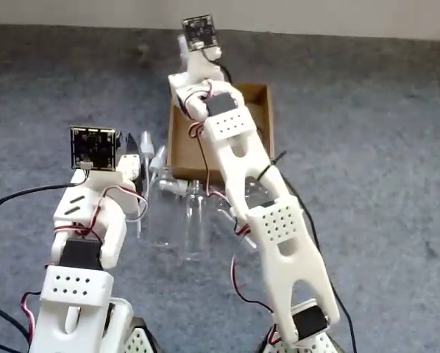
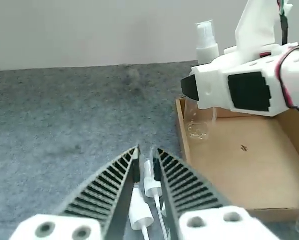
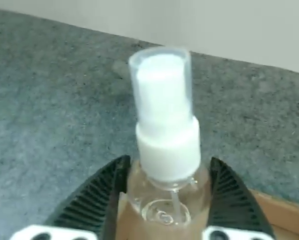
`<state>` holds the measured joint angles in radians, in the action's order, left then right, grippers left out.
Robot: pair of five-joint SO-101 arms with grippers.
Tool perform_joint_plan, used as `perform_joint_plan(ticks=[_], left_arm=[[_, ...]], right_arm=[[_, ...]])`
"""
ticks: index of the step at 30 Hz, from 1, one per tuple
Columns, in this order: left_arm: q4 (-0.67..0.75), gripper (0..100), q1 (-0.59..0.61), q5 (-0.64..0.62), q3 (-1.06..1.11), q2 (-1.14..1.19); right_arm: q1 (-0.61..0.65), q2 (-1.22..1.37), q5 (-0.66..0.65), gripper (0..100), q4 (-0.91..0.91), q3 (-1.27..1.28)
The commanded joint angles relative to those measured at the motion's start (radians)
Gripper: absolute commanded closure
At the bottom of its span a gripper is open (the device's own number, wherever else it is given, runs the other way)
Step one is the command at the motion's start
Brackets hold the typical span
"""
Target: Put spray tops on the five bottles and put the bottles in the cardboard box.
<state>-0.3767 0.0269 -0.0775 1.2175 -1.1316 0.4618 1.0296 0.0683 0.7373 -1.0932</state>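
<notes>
1. The right arm stretches long and nearly straight from the table's near edge out to the box (image 1: 266,110), with its wrist bent down over the box.
2. The right gripper (image 3: 169,162) is partly open around a clear bottle (image 3: 164,205). One finger sits on each side of the shoulder, just under the fitted top (image 3: 164,125).
3. That bottle stands upright over the box, close to one wall. Its base shows in the left wrist view, but whether it touches the box floor is hard to tell.
4. The left arm is folded short, with its gripper high over the carpet (image 1: 367,147) just beside the box.
5. The left gripper (image 2: 148,150) is narrow, its fingers closed above a spray top (image 2: 150,175). A second top (image 2: 139,210) lies close behind it.
6. Loose bottles (image 1: 194,220) lie on the carpet between the arms, near the box. They are clear and partly under the right arm, so they are hard to count.
7. From above, the right arm covers the upright bottle and much of the box floor. In the right wrist view the bottle's lower body is cut off.
</notes>
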Motion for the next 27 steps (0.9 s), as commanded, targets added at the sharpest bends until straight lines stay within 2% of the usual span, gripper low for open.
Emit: perform_joint_plan(ticks=[1,16,23,27], left_arm=[[0.018,99,-0.021,0.005,-0.030,0.004],[0.018,99,-0.022,0.005,-0.030,0.004],[0.018,99,-0.022,0.005,-0.030,0.004],[0.017,99,-0.022,0.005,-0.030,0.004]], right_arm=[[0.008,-0.028,-0.011,78.3,0.010,-0.056],[0.030,-0.031,-0.009,68.7,0.048,-0.127],[0.031,-0.031,-0.009,68.7,0.168,-0.308],[0.030,-0.031,-0.011,68.8,0.343,-0.498]])
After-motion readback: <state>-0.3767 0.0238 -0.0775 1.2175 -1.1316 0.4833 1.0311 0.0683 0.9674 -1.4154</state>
